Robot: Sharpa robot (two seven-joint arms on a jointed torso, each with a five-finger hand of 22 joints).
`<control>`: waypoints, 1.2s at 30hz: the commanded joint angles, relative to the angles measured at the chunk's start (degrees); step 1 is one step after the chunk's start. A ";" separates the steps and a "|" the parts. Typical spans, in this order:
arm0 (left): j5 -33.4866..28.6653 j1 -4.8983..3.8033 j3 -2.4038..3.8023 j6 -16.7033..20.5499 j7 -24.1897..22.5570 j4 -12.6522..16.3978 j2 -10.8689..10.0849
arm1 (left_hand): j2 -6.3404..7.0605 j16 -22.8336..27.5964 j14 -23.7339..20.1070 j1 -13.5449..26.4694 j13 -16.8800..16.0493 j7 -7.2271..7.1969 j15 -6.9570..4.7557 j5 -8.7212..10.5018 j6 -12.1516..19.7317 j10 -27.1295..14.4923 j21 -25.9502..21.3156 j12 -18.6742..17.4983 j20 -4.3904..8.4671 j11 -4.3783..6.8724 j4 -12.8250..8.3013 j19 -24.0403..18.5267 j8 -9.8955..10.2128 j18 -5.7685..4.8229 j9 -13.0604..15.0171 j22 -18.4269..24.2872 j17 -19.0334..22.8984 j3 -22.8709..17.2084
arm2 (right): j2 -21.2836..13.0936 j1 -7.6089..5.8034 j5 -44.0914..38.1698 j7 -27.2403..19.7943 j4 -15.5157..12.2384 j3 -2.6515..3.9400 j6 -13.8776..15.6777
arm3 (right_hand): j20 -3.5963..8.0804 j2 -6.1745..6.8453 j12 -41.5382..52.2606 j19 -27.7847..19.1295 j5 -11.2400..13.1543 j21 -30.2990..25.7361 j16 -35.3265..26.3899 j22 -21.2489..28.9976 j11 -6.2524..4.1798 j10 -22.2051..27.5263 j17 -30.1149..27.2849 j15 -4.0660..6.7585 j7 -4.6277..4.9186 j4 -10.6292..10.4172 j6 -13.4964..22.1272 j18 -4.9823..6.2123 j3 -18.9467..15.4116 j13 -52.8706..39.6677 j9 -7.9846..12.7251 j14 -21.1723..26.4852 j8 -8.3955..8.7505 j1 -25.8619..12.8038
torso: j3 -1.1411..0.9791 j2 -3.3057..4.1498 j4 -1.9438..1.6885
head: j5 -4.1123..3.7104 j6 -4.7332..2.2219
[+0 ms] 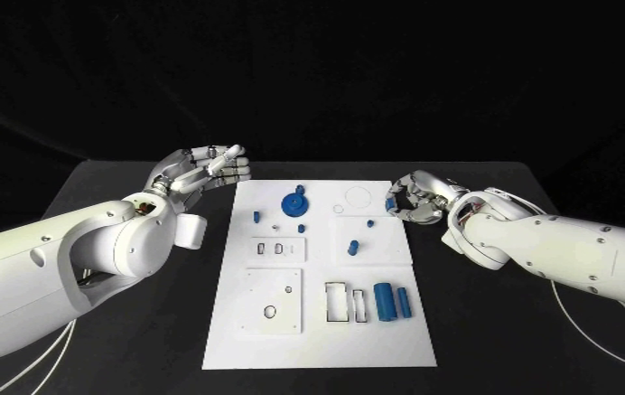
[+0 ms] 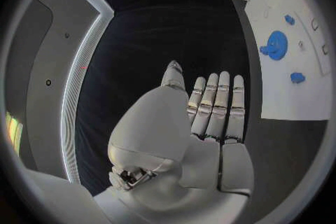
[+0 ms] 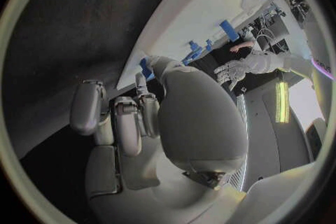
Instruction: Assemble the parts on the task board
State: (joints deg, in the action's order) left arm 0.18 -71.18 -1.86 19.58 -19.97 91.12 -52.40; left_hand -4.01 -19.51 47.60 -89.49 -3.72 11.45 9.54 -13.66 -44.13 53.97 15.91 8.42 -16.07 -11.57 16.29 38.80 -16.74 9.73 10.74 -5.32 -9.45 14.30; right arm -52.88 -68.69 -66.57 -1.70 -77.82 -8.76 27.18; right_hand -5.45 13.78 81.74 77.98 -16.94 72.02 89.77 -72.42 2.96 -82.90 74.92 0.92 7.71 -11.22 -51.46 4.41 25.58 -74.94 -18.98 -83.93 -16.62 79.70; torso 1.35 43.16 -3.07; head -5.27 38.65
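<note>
Blue parts [image 1: 295,203] scattered across white task board [image 1: 319,341], hands alongside.

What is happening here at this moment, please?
A two-armed robot is working at a white task board with small blue parts. Its right robot hand reaches over the board's far right corner, fingers curled; whether it holds a part is unclear. The left robot hand hovers open beside the board. The blue gear sits untouched.
</note>
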 commanded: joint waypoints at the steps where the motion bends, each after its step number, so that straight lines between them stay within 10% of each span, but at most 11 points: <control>1: 0.27 -0.02 0.04 -0.64 -0.16 0.07 0.07 | -0.27 0.19 -0.06 0.14 -0.09 2.08 0.26 0.08 0.38 0.46 -0.22 -0.21 -0.04 0.04 0.01 -0.23 0.12 0.62 0.06 0.09 -0.08 0.31 | 0.17 0.06 -0.61 -0.35 -0.08 -0.02 -0.18 | 0.25 -0.38 0.68 0.61 0.28 0.34 0.16 -0.25 -0.19 -0.67 14.79 0.12 -0.27 0.26 -1.42 0.63 0.67 -6.16 -0.38 -6.00 -0.75 -0.32 | -0.05 -0.01 0.05 | 0.02 0.08; 23: 0.30 -0.02 0.04 -0.65 -0.02 0.18 -0.13 | -0.44 0.32 -0.07 0.11 -0.09 2.07 0.27 0.01 0.41 0.51 -0.21 -0.29 -0.05 0.04 -0.02 -0.24 0.11 0.62 0.07 0.12 -0.10 0.44 | 0.41 0.04 -0.62 2.77 -1.17 0.01 5.22 | 1.44 -1.42 2.57 2.02 0.36 2.11 0.23 -2.24 -1.71 -2.43 15.08 1.44 -2.00 1.84 -5.34 0.15 3.09 -8.28 -2.16 -6.07 -3.04 -1.01 | -0.03 -0.03 0.02 | 0.04 0.36; 36: 0.31 -0.01 0.03 -0.64 0.15 -0.39 0.00 | -0.45 0.32 -0.07 0.11 -0.09 2.07 0.27 0.02 0.41 0.51 -0.21 -0.29 -0.05 0.04 -0.02 -0.24 0.11 0.62 0.07 0.12 -0.10 0.45 | -0.14 -1.34 0.96 7.30 -8.57 0.22 7.56 | 1.94 -1.93 3.04 2.31 -0.18 2.37 0.23 -2.61 -2.27 -2.93 15.08 1.94 -2.63 2.47 -6.52 0.06 4.16 -8.85 -3.13 -6.07 -3.92 -1.85 | 0.10 -0.33 0.04 | 0.36 0.33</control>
State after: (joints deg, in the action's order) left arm 0.24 -71.17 -1.87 19.58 -19.65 90.73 -52.53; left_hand -4.00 -19.51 47.60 -89.50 -3.71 11.45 9.54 -13.66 -44.13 53.97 15.91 8.42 -16.08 -11.58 16.29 38.80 -16.74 9.73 10.74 -5.27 -9.49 14.29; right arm -53.11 -69.90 -66.13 3.11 -85.66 -8.58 33.33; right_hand -3.68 12.50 84.48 79.94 -16.87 74.00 89.77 -74.94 1.01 -84.04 74.91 2.40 6.03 -8.78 -56.83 4.40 29.44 -74.93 -20.83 -83.92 -20.15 77.94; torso 1.38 42.94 -3.05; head -5.02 39.00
